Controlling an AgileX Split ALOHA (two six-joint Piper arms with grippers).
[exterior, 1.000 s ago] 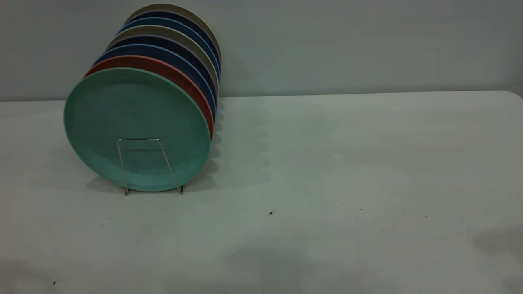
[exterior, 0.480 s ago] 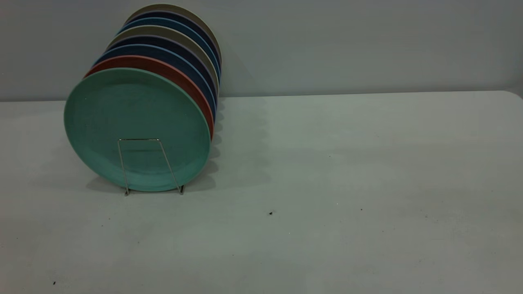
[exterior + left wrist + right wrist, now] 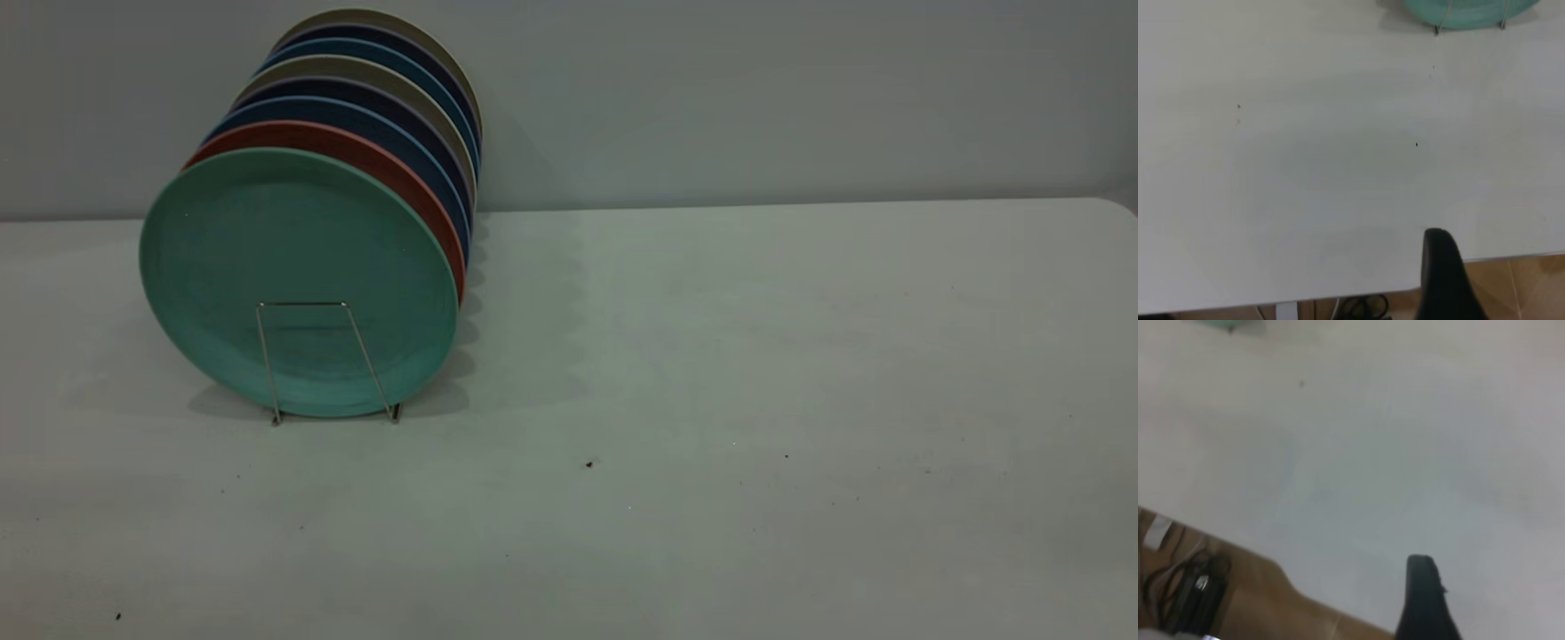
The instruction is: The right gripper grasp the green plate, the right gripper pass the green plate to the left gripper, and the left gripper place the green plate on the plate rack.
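Note:
The green plate (image 3: 298, 267) stands on edge in the front slot of the plate rack (image 3: 307, 304), leaning back on the other plates, at the table's left. Its lower rim (image 3: 1471, 10) and the rack's feet (image 3: 1436, 28) show in the left wrist view. Neither gripper shows in the exterior view. Only a black tip of my left gripper (image 3: 1441, 273) shows, above the table's front edge, far from the plate. Only a black tip of my right gripper (image 3: 1423, 597) shows, over bare table near its edge. Neither holds anything that I can see.
Behind the green plate stand a salmon plate (image 3: 378, 160), dark blue plates (image 3: 356, 111) and beige ones. The pale table (image 3: 756, 356) stretches to the right. Its front edge (image 3: 1338, 293) shows in both wrist views, with floor and cables (image 3: 1185, 587) below.
The dark shadows along the table's front edge have faded away. The plates and the rack have not moved.

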